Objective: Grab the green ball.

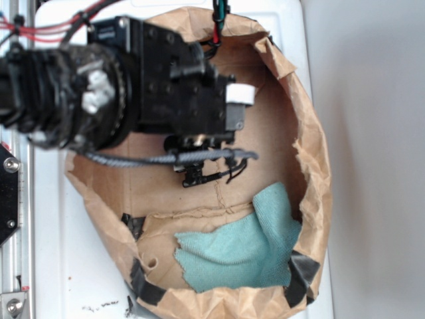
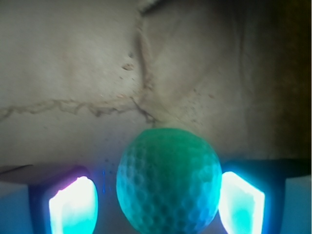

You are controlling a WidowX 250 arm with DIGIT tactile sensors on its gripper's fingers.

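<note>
closest in the wrist view, the ball (image 2: 168, 180) sits between the two fingers (image 2: 73, 207), low in the picture toward 6 o'clock. one glowing pad stands at its 9 o'clock with a thin gap showing, the other at its 3 o'clock just beside or touching the ball's edge; i cannot tell which. so the gripper (image 2: 156, 207) is spread about as wide as the ball, straddling it, and whether it is pressing on it i cannot tell. the ball's dimpled mint-green skin is lit, its lower edge cut off by the frame. beyond it, toward 12 o'clock, lies the creased brown paper of the bag (image 2: 73, 63), a wrinkled seam running across and another climbing upward.

from the exterior view, the black arm (image 1: 153, 80) reaches in from 9 o'clock over the open bag, hiding the ball and the fingertips. a cable (image 1: 159, 159) runs along its lower side. farther off, at 5 o'clock in the bag, a teal cloth (image 1: 246, 249) lies bunched against the wall, well apart from the gripper. the bag stands on a white table (image 1: 86, 266).
</note>
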